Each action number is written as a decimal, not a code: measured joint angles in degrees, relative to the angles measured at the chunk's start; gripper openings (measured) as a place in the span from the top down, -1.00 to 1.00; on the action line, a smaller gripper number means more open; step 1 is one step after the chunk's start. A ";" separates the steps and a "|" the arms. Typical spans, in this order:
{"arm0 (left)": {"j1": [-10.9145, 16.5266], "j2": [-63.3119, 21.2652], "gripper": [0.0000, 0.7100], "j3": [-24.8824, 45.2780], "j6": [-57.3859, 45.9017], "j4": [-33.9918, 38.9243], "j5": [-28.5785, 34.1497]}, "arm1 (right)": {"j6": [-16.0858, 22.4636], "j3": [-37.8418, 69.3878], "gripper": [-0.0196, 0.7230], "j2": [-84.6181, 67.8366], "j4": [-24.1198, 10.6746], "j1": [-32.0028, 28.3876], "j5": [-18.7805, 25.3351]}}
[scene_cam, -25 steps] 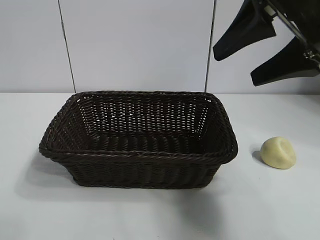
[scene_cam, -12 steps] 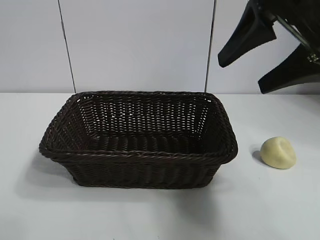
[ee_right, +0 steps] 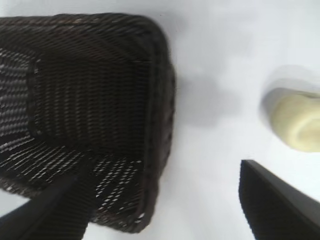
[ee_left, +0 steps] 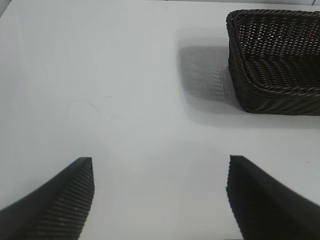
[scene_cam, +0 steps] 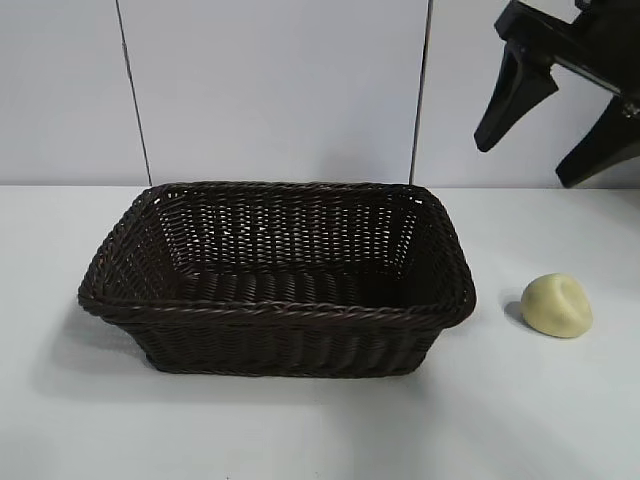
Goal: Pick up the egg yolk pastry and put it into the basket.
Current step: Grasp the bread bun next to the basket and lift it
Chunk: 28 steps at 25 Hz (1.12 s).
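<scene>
The egg yolk pastry sits on the white surface near its right edge, dome up with a soft crease across the top, nothing touching it. From my right wrist it shows as a pale rounded lump with its shadow beside it, apart from the basket's corner. The basket stands at the middle of the surface, just beside the pastry on its left, a strip of bare white between them; it is dark brown wicker with a braided rim and sloping sides, and I see only weave inside it. My right tool hangs in the air over the far right corner, above and behind the pastry, its two black fingers spread wide and gripping nothing. My left tool is high over the bare surface off the basket's left end, tilted down, its ribbed fingers also spread wide and empty.
</scene>
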 joint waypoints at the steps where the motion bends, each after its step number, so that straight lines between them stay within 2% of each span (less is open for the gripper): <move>1: 0.00 0.00 -0.52 0.00 0.00 0.00 0.00 | 0.00 -0.08 -0.58 0.96 -0.26 -1.04 0.05; 6: 0.00 0.00 -0.52 0.00 0.00 0.00 0.00 | 0.31 -0.20 -0.58 5.54 -1.37 -4.57 -0.13; 14: 0.00 0.00 -0.52 0.00 0.00 0.00 0.00 | 1.54 -0.20 -0.58 12.90 -2.45 -4.87 -5.06; 26: 0.00 0.00 -0.52 0.00 0.00 0.00 0.00 | 3.40 -0.24 -0.58 20.10 -4.40 -4.87 -8.24; 28: 0.00 0.00 -0.52 0.00 0.00 0.00 0.00 | 4.53 -0.24 -0.47 20.10 -5.83 -4.87 -8.75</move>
